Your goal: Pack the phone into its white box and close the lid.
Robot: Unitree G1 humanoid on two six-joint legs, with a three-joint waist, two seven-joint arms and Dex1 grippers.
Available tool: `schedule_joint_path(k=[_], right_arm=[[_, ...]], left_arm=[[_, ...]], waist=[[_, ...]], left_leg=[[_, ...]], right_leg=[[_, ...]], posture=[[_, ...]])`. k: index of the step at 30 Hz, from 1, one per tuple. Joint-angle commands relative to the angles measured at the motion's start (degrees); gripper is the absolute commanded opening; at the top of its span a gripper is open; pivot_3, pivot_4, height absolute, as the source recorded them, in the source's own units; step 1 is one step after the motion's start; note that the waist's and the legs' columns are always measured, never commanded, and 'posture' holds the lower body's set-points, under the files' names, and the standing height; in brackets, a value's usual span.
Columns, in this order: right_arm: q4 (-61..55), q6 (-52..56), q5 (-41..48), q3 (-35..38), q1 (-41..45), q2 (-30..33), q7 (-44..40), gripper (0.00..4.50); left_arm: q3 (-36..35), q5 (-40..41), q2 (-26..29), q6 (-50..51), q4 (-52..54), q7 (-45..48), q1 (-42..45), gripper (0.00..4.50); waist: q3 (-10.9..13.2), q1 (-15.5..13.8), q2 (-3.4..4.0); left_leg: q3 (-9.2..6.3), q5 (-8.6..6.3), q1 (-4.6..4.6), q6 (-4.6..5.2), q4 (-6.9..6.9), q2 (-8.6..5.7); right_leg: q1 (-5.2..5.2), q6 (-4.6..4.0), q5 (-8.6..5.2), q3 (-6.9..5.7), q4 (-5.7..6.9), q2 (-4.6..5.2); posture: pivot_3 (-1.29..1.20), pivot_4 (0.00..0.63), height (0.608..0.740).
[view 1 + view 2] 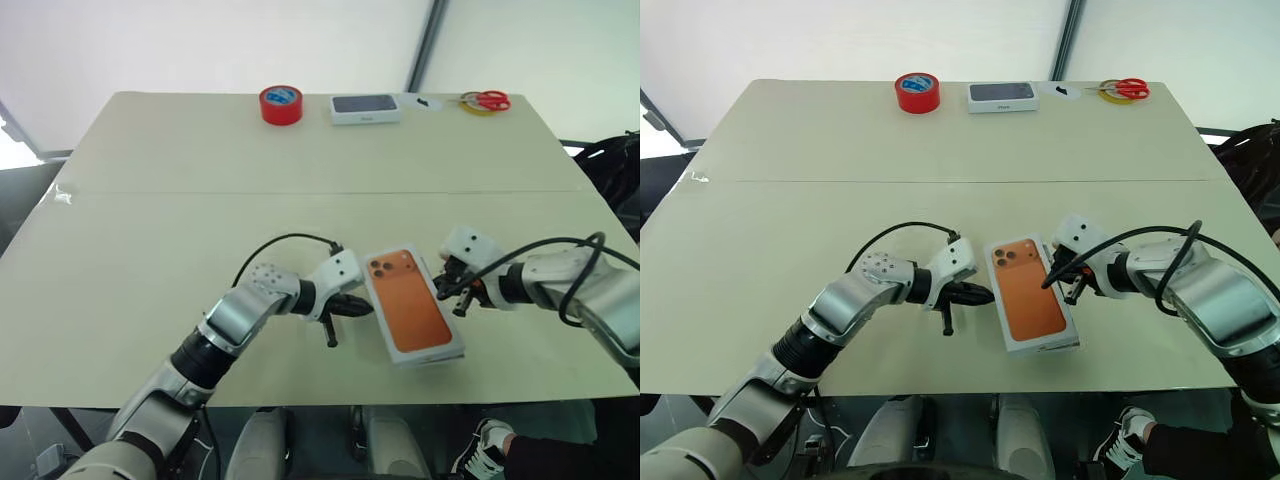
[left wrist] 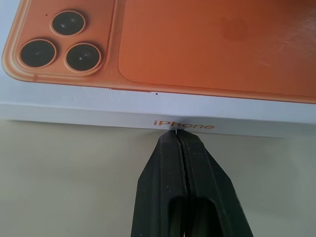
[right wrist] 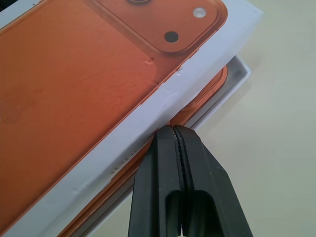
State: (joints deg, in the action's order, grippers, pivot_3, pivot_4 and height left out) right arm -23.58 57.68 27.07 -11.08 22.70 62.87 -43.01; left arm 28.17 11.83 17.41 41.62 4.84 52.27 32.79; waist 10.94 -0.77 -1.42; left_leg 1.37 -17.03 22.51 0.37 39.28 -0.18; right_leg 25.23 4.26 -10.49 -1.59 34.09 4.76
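**Lid skewed on the box, both end effectors clenched at its long sides**

The lid [image 1: 413,303], a shallow white cardboard top printed with an orange phone picture, lies over the white box [image 3: 236,84], a shallow white cardboard tray, near the front middle of the pale table [image 1: 150,200]. Its long axis runs from about 11 o'clock to 5 o'clock, with the printed camera cluster at the far end.

The lid is not seated. In the right wrist view it sits askew, one corner of the tray poking out from under it, and a strip of the phone [image 3: 210,96], a flat orange smartphone, shows in the gap between lid edge and tray wall. So the phone appears to be already in the tray, and closing is what remains.

The left end effector [image 1: 362,308] stands at 9 o'clock of the lid, black fingers clenched together on nothing, tips touching or just short of the lid's lettered side wall. The right end effector [image 1: 447,288] stands at 3 o'clock, likewise clenched and empty, its tips at the lid's lower edge where the phone peeks out. Both are about equally near. The coming move likely turns on squaring the lid over the tray, then pressing it down.

Most of the phone and tray is hidden beneath the lid. Whether either fingertip truly touches cardboard is hard to tell.
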Motion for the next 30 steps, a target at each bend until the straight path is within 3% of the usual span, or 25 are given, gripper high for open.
schedule_joint_path(k=[1, 30], right_arm=[[-2.9, -1.2, -0.4, 2.0, -0.4, 0.3, -1.8, 0.03], [-2.4, 0.5, -3.4, 4.2, -3.5, -0.8, -3.4, 0.03]], left_arm=[[-0.1, 0.9, -1.7, -1.1, 2.7, 0.4, 2.3, 0.00], [-1.2, 0.5, -4.0, -0.7, -0.9, -1.3, 2.4, 0.00]], waist=[[0.0, 0.0, 0.00], [0.0, 0.0, 0.00]], left_leg=[[0.00, 0.00, 0.00, 0.00, 0.00, 0.00], [-0.01, 0.00, -0.04, 0.00, 0.04, -0.01]], right_leg=[[0.00, 0.00, 0.00, 0.00, 0.01, 0.00], [-0.06, 0.05, 0.03, 0.00, 0.03, 0.00]], posture=[[0.00, 0.150, 0.732], [0.00, 0.150, 0.732]])
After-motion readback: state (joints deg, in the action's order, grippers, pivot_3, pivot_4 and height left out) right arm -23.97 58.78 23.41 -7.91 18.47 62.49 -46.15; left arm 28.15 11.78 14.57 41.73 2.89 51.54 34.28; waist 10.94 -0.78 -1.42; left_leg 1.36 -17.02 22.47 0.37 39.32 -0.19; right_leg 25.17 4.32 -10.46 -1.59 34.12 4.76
